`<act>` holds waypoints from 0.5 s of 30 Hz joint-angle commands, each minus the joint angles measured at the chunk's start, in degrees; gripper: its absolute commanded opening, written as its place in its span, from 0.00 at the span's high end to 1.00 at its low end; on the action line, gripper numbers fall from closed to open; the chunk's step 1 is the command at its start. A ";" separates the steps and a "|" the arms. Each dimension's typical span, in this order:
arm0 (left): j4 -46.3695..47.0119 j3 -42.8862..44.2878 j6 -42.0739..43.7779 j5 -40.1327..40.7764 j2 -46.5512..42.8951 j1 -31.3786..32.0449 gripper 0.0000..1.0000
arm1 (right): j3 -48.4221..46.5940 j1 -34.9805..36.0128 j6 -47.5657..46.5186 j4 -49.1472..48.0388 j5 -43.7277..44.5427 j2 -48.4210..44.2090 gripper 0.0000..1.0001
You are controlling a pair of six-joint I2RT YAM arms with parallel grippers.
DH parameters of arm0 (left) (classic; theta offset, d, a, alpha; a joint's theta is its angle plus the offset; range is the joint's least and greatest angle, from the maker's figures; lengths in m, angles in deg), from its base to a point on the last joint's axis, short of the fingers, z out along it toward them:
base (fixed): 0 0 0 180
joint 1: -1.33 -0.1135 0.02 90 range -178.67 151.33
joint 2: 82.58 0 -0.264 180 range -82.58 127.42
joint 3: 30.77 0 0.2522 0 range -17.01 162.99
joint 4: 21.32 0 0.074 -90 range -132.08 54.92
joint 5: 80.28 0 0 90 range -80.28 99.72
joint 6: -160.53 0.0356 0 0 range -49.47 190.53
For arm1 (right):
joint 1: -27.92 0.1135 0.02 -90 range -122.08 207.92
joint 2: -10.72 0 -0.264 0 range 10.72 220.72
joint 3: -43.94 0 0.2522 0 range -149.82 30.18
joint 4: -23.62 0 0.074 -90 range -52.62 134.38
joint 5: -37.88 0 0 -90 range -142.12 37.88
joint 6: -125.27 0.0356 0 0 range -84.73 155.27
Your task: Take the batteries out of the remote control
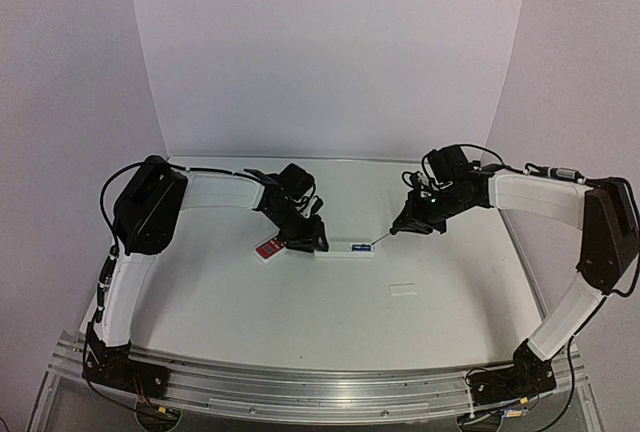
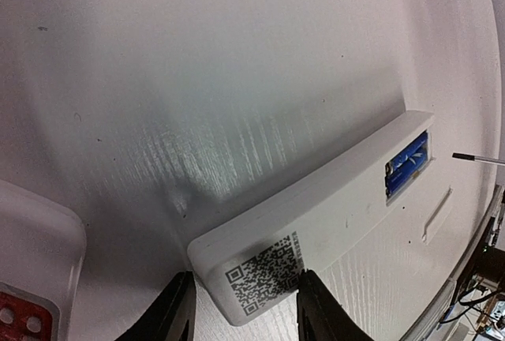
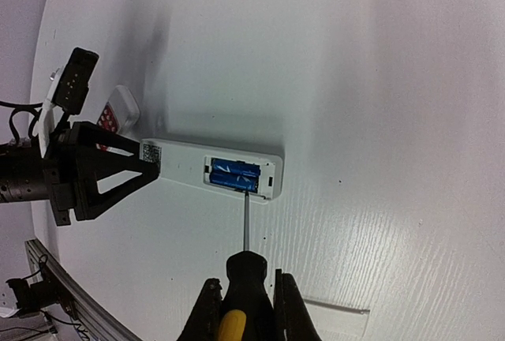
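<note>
Back-up remote (image 3: 177,163) on the table (image 3: 355,80), its open bay showing two blue batteries (image 3: 234,175) lying side by side at the end farthest from my left fingers (image 2: 177,309).

(a) Left gripper (image 2: 246,278): the fingers straddle the remote's coded end, standing partly apart. One finger appears to touch the remote's long edge, while a thin gap shows beside the other. I cannot tell whether they press on the remote.

(b) Right gripper (image 3: 246,284): the fingers are closed tight on the black-and-yellow handle of a screwdriver (image 3: 245,260). The shaft runs straight out ahead of the fingertips. Its tip meets the bay's near rim, just beside the batteries.

(c) Red remote (image 3: 118,112): lies just outside the left fingers, apart from the white one.

(d) Cover (image 3: 335,309): lies flat on the table beside the right fingers, well apart from the remote.
</note>
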 commanded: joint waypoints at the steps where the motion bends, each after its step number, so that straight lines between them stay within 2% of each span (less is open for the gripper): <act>1: -2.93 2.81 -1.74 1.31 0.98 0.25 0.57 | -0.51 0.69 -0.06 0.20 -0.09 -0.74 1.00; 15: -8.50 7.26 -3.05 -0.31 6.04 0.16 0.61 | -0.38 1.01 -1.49 0.20 0.39 0.46 1.00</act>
